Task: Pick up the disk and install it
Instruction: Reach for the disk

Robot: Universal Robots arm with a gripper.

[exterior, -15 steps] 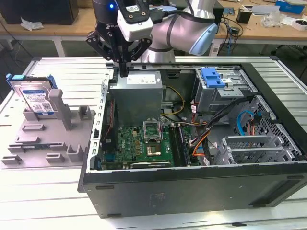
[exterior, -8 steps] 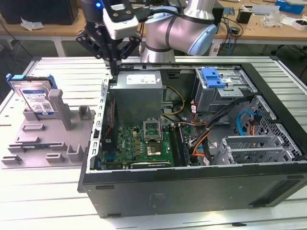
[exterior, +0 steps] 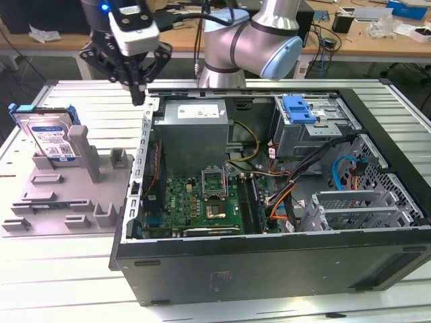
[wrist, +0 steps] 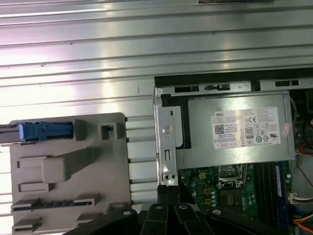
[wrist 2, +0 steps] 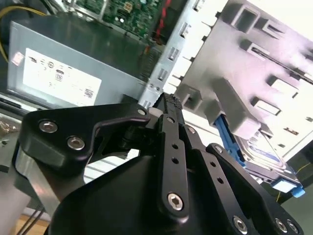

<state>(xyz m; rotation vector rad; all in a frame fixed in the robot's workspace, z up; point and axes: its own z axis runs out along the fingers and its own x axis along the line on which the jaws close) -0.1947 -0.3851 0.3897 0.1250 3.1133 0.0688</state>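
One disk (exterior: pixel 52 136), likely stiff, weighty and fragile, stood at the holder's (exterior: pixel 60 202) corner, best gripped by its frame (exterior: pixel 19 110), while the end effector (exterior: pixel 138 99) hung closed, empty.

I count one disk (exterior: pixel 52 138), one grey holder tray (exterior: pixel 67 202), one open computer case (exterior: pixel 269 259), one power supply (exterior: pixel 195 134), one motherboard (exterior: pixel 195 202), one gripper (exterior: pixel 139 99)

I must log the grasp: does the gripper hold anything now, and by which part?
Nothing is held. The gripper is shut with nothing between its jaws. The disk stands apart from it, in the grey holder.
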